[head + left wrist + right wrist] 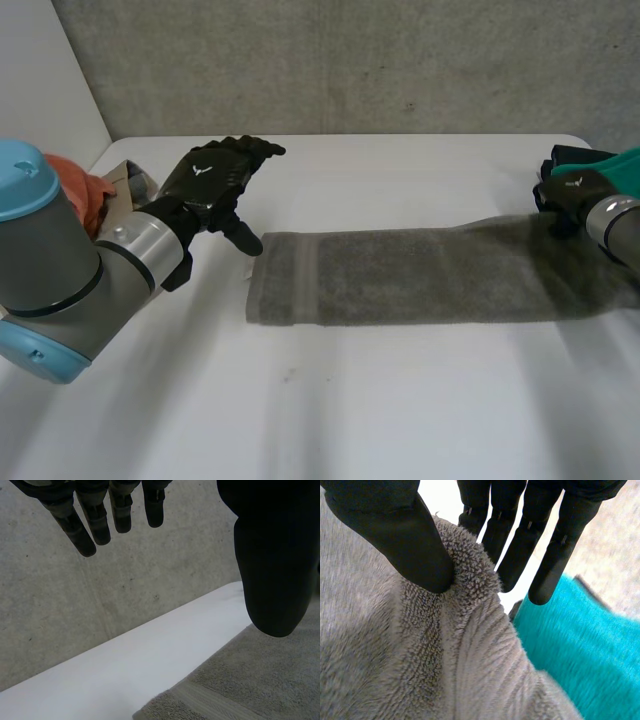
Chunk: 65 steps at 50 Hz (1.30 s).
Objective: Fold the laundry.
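A white table takes most of the head view, with a grey concrete wall behind it. On the table lies a grey towel, folded into a long band. It runs from near the middle of the table to the robot's right side. Its left end lies flat, with a woven stripe across it, just beside the left hand.

The left arm comes in from the near left corner. The left hand hangs above the table at the towel's left end, and its thumb points down close to the towel's far corner. In the left wrist view its fingers are straight and spread from the thumb. Nothing is between them, and the towel and the table edge lie below.

The right hand is at the towel's right end. In the right wrist view the thumb presses on one side of the towel's thick edge and the fingers stand on the other side, so the edge is pinched between them and bunched up.

A teal cloth lies just beside the right hand, at the far right of the table. An orange cloth lies at the far left, partly behind the left arm.
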{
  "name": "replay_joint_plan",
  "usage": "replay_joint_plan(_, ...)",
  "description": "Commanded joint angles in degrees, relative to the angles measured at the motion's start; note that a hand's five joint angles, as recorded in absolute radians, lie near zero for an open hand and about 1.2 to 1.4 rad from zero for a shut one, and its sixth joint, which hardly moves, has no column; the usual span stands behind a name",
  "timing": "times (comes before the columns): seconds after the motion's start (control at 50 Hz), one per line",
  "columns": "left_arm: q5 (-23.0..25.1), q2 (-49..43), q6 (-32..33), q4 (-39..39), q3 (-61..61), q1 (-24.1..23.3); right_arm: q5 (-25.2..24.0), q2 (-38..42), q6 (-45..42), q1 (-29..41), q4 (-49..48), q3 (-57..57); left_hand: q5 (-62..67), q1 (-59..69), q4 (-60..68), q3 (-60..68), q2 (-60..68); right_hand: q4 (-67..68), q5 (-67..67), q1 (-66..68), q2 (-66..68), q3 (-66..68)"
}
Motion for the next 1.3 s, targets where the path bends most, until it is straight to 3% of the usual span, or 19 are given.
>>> replay_joint_plan(0.02, 0.0, -0.8, 0.1, 1.2, 0.9, 0.0, -2.3, -8.8, -0.6, 1.5, -2.8, 4.5, -2.9, -1.2, -1.5, -2.2, -1.7, 11.8, 13.9, 16.3, 12.8, 12.2)
replay_joint_plan(0.26, -2.0, -12.7, 1.2, 3.3, 11.2, -2.3, -11.8, -31.0, 1.3, 7.3, 1.9, 13.0, -2.9, -1.2, -1.5, -2.2, -1.7, 11.8, 13.9, 16.3, 12.8, 12.2)
replay_joint_plan(0.46, -4.7, -25.9, 2.4, -4.5, 26.7, -7.5, -17.4, -46.9, 3.1, 12.2, 6.3, 18.7, -2.9, -1.2, -1.5, -2.2, -1.7, 11.8, 13.9, 16.3, 12.8, 12.2)
replay_joint_plan(0.6, -5.0, -31.9, 2.4, -10.5, 31.9, -11.2, -18.1, -53.0, 7.9, 12.8, 5.7, 19.0, 0.2, 1.9, 1.6, 0.9, 1.4, 11.8, 13.9, 16.3, 12.8, 12.2)
replay_joint_plan(0.66, -5.0, -32.6, 2.7, -11.0, 32.0, -11.4, -18.2, -52.8, 9.8, 11.8, 4.6, 18.9, 37.7, 39.4, 39.1, 38.4, 38.9, 11.8, 13.9, 16.3, 12.8, 12.2)
replay_joint_plan(0.68, -5.6, -32.2, 2.8, -11.1, 32.2, -11.3, -18.1, -51.8, 10.5, 10.5, 3.5, 18.9, 66.8, 68.5, 68.2, 67.5, 68.0, 11.8, 13.9, 16.3, 12.8, 12.2)
replay_joint_plan(0.72, -7.0, -31.3, 2.9, -11.0, 32.4, -10.8, -17.9, -50.1, 10.8, 9.3, 2.2, 18.8, 67.1, 68.8, 68.5, 67.8, 68.3, 11.8, 13.9, 16.3, 12.8, 12.2)
replay_joint_plan(0.8, -14.4, -26.5, 4.0, -8.7, 34.2, -7.0, -16.1, -44.1, 10.0, 8.7, -1.3, 16.8, 67.1, 68.8, 68.5, 67.8, 68.3, 11.8, 13.9, 16.3, 12.8, 12.2)
replay_joint_plan(0.86, -18.2, -22.3, 5.7, -4.4, 37.7, -4.3, -10.6, -37.8, 8.6, 8.6, -4.5, 12.5, 67.1, 68.8, 68.5, 67.8, 68.3, 11.8, 13.9, 16.3, 12.8, 12.2)
replay_joint_plan(0.98, -16.4, -14.5, 5.8, 2.7, 41.5, -2.1, 0.1, -26.5, 7.7, 9.3, -14.2, 2.8, 67.1, 68.8, 68.5, 67.8, 68.3, 11.8, 13.9, 16.3, 12.8, 12.2)
replay_joint_plan(1.02, -15.7, -13.1, 5.5, 3.7, 41.3, -2.0, 1.4, -24.6, 7.8, 10.1, -17.0, 2.0, 67.1, 68.8, 68.5, 67.8, 68.3, 11.8, 13.9, 16.3, 12.8, 12.2)
replay_joint_plan(1.1, -15.1, -12.2, 5.4, 4.1, 37.1, -2.1, 1.7, -22.2, 8.8, 11.0, -21.5, 3.6, 67.1, 68.8, 68.5, 67.8, 68.3, 11.8, 13.9, 16.3, 12.8, 12.2)
replay_joint_plan(1.24, -15.0, -16.0, 6.0, 6.8, 19.1, -1.9, -2.3, -19.1, 11.1, 12.7, -23.5, 17.6, 67.1, 68.8, 68.5, 67.8, 68.3, 11.8, 13.9, 16.3, 12.8, 12.2)
replay_joint_plan(1.3, -15.1, -20.1, 6.5, 9.8, 13.3, -1.6, -3.8, -15.2, 9.8, 13.2, -24.2, 23.3, 54.5, 56.2, 55.9, 55.2, 55.7, 11.8, 13.9, 16.3, 12.8, 12.2)
